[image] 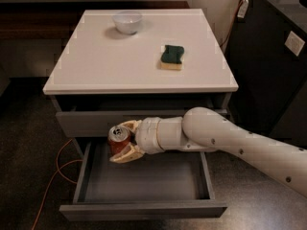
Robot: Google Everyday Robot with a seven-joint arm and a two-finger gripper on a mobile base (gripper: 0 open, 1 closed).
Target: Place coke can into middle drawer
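Observation:
The red coke can [117,141] with its silver lid is upright in my gripper [123,142], whose cream fingers [126,155] are shut around it. I hold it over the back left part of the open middle drawer [144,208], a wide dark grey drawer pulled out below the white-topped cabinet. The can hangs above the drawer's grey floor and does not rest on it. My white arm [230,143] reaches in from the right, across the drawer's right side.
On the white cabinet top [96,61] stand a white bowl [127,21] at the back and a green and yellow sponge [172,56] at the right. A shut drawer front [81,121] is above the open one. An orange cable [62,166] lies on the floor at left. A black cabinet [278,56] stands at right.

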